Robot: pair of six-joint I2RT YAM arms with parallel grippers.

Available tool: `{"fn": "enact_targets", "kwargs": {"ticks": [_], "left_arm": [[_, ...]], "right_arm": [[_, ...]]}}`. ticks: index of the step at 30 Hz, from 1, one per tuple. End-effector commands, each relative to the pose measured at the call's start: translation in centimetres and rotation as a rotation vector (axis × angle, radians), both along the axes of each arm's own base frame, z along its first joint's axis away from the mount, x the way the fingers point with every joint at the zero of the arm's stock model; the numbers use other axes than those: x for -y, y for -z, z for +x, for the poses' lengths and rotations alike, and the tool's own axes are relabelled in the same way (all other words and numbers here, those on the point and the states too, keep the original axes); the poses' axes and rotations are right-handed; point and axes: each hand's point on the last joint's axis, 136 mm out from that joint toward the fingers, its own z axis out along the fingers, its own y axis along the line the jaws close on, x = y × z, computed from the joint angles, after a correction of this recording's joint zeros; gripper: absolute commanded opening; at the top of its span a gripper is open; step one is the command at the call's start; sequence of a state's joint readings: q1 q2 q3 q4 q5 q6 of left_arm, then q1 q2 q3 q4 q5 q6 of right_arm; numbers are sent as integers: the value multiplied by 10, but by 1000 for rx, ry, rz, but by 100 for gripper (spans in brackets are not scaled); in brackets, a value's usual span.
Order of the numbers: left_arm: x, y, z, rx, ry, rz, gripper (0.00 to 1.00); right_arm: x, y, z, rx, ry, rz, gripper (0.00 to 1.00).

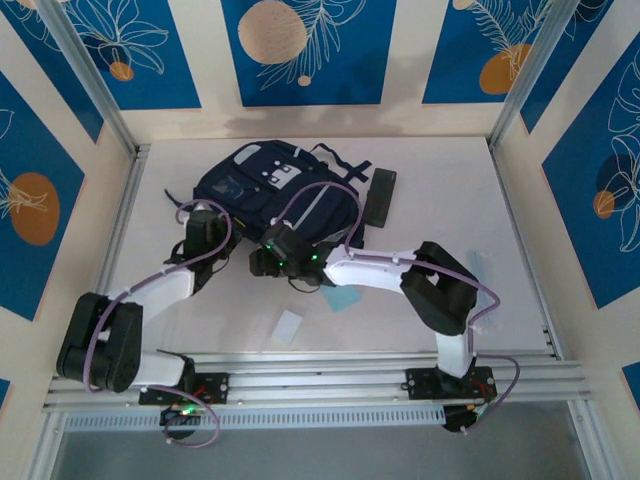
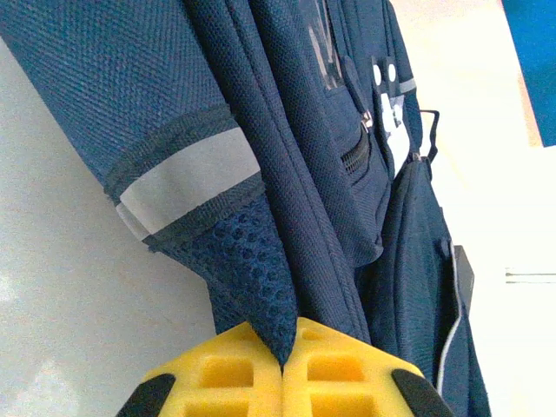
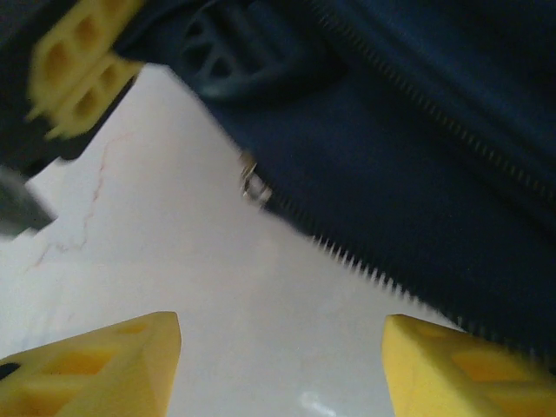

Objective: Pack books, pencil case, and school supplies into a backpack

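The left jaws are pressed fully together, their yellow pads (image 2: 228,372) pinching a pointed corner of dark mesh on the backpack (image 2: 287,130), just below a light grey stripe (image 2: 191,187). The right jaws stand partly open and hold nothing. Their yellow fingertips (image 3: 130,356) hover over bare white worktop (image 3: 174,243), just beside the backpack's open zip teeth (image 3: 365,261) and a small metal ring (image 3: 254,184).

In the top view the navy backpack lies flat near the middle of the worktop, towards the far side, with both arms reaching in to its near edge. Its white patch (image 1: 275,172) carries marks too small to read. The black pencil case (image 1: 380,197) lies just to the backpack's right. The light-blue pad (image 1: 342,298) and the white piece (image 1: 289,326) lie on the worktop nearer the arm bases.
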State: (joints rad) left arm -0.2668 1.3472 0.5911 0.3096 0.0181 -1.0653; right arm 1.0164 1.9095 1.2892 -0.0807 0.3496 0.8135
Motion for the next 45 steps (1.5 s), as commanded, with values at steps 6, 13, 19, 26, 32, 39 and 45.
{"fn": "enact_targets", "kwargs": {"ticks": [6, 13, 19, 26, 32, 39, 45], "left_arm": [[17, -21, -10, 49, 33, -67, 0], [26, -22, -22, 39, 45, -100, 0], [25, -16, -33, 22, 30, -107, 0], [29, -19, -34, 21, 33, -121, 0], [30, -20, -31, 29, 20, -129, 0], [27, -20, -24, 40, 3, -97, 0], [16, -21, -16, 56, -28, -20, 0]], "right_arm": [[-3, 16, 40, 148, 192, -130, 64], [-14, 16, 61, 212, 288, -101, 55], [-20, 8, 71, 228, 333, -32, 34], [-38, 0, 71, 223, 305, 93, 31], [-31, 4, 73, 211, 317, 116, 12], [-30, 5, 72, 203, 274, 118, 0], [-21, 7, 57, 176, 184, 49, 0]]}}
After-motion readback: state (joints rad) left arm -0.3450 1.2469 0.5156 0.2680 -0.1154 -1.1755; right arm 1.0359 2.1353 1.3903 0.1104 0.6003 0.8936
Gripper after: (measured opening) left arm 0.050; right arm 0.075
